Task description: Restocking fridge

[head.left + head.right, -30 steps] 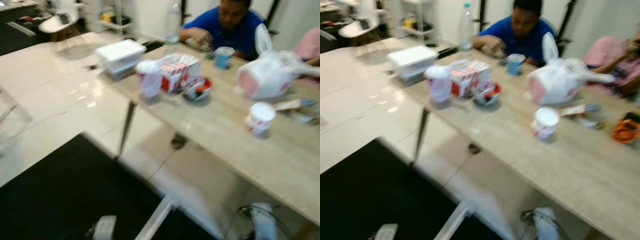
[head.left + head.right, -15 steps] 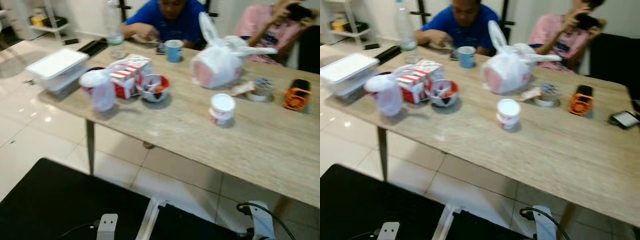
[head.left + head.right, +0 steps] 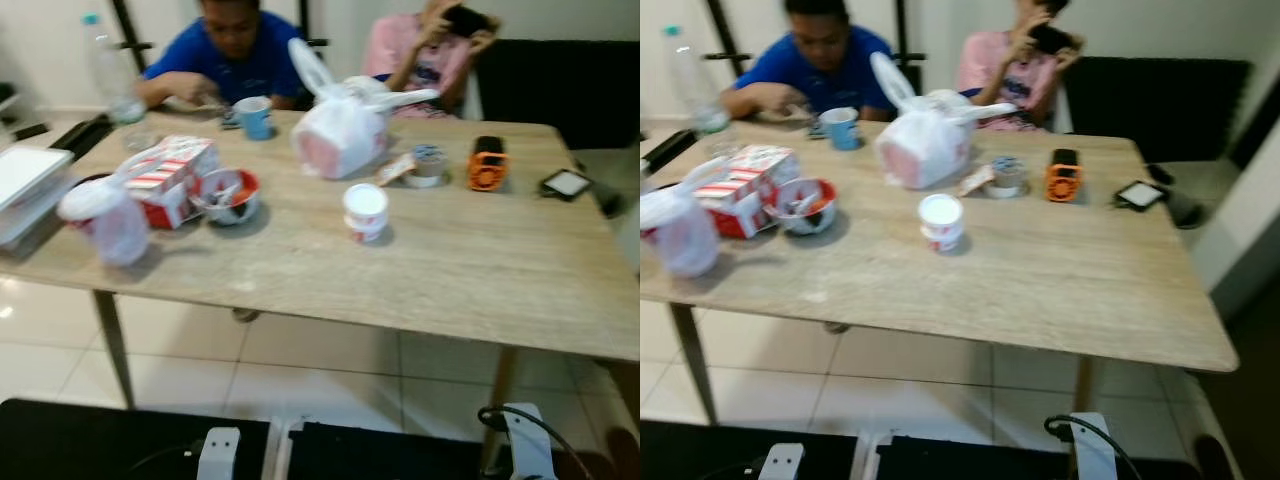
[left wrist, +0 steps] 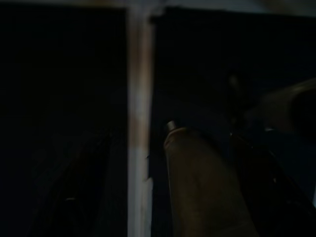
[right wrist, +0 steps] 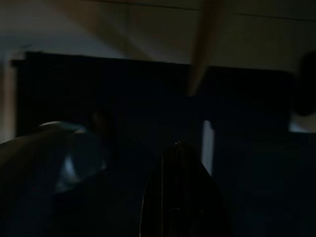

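I count two people (image 3: 235, 55) behind the table (image 3: 450, 270). On it: two white bags (image 3: 338, 135), one tub (image 3: 365, 211), one bowl (image 3: 228, 195). I can't tell either gripper's opening.

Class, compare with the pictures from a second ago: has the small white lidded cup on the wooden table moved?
No. The small white lidded cup sits in front of the tied white plastic bag as before; the whole view shifted because the camera turned.
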`<state>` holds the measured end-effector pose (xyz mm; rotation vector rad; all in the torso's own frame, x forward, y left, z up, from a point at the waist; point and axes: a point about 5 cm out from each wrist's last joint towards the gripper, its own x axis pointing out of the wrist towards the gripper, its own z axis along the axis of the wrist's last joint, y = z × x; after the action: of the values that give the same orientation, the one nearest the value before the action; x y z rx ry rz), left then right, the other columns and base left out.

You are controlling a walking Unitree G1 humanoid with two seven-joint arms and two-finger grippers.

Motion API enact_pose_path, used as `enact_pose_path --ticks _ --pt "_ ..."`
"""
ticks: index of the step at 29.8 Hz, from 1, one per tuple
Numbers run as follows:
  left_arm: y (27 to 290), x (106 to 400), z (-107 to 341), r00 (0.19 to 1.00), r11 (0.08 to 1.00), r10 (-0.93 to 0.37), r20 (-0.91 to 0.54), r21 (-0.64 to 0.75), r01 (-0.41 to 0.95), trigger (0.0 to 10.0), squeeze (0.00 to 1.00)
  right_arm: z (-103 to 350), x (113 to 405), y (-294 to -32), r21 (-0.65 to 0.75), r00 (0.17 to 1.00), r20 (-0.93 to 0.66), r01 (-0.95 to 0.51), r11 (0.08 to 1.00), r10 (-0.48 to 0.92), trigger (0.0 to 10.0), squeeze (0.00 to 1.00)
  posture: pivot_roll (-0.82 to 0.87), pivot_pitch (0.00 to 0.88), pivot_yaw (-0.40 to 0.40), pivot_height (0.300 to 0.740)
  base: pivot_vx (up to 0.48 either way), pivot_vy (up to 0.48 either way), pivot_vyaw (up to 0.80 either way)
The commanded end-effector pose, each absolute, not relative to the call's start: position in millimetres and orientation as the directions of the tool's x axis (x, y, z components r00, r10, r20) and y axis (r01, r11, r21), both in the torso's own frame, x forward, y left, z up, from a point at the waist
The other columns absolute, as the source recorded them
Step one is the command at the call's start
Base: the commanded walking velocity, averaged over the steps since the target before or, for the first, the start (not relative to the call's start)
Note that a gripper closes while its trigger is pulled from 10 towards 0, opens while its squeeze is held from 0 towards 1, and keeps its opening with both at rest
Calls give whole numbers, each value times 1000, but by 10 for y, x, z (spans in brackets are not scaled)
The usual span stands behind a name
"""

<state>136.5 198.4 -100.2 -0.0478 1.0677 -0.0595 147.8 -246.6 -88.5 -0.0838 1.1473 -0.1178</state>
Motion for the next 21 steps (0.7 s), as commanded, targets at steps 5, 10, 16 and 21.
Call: enact_pose_path --ticks 5,10,16,21 --pt "2016 1262 -1032 452 998 -63 -890 -58 25 10000 0 -890 1495 -2424 -100 423 -897 84 991 -126 10000 0 -14 0 9 740 0 0 -665" --pt "2000 1246 -1040 449 998 -66 -891 -63 22 10000 0 -894 1474 -2436 -114 418 -899 65 991 -131 10000 0 -15 0 4 740 0 0 -103" --pt "1984 1232 -1047 446 998 -68 -892 -68 17 10000 0 -896 1467 -2440 -114 418 -899 64 991 -131 10000 0 -18 0 2 740 0 0 0" --pt "1953 1226 -1054 451 998 -61 -891 -68 1 10000 0 -884 1487 -2454 -126 419 -898 41 991 -131 10000 0 -11 0 -15 740 0 0 0"
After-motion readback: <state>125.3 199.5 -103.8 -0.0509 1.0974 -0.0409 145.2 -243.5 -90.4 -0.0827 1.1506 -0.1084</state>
